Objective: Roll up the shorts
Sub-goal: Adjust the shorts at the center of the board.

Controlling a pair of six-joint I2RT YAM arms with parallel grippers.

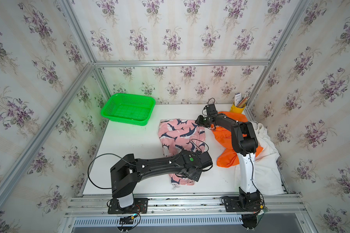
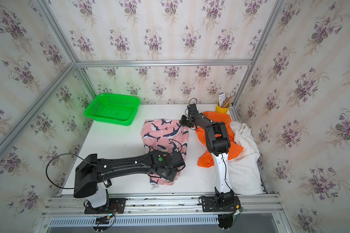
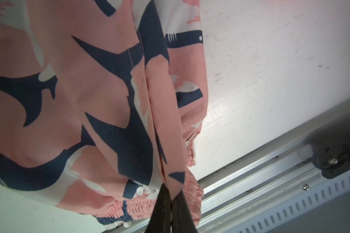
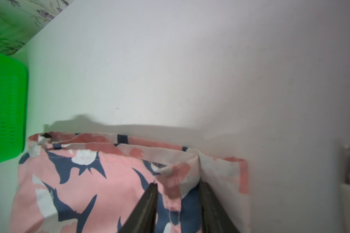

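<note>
My left claw (image 3: 171,193) was clamped tight on a fold of the pink shorts (image 1: 180,131), by the waistband at the end farther from the basket (image 1: 109,113). My right claw (image 4: 177,183) stood narrowly apart, astride a bunched hem at the end nearer the basket. I counted three pairs on the counter (image 1: 129,161): pink beside the basket, orange shorts (image 1: 222,137) beyond, and white shorts (image 1: 269,161) farthest off. There was one basket.

From above I can't see the left gripper (image 3: 171,201): its own wrist covers it and part of the pink shorts (image 1: 180,131). Right arm (image 1: 240,137) hides some orange shorts (image 1: 226,159); white shorts (image 1: 269,161) partly under those. Card (image 1: 237,96) in yellow cup (image 1: 237,110) unreadable. Blurred grey thing (image 4: 349,165) on bench (image 4: 190,70), can't identify.
</note>
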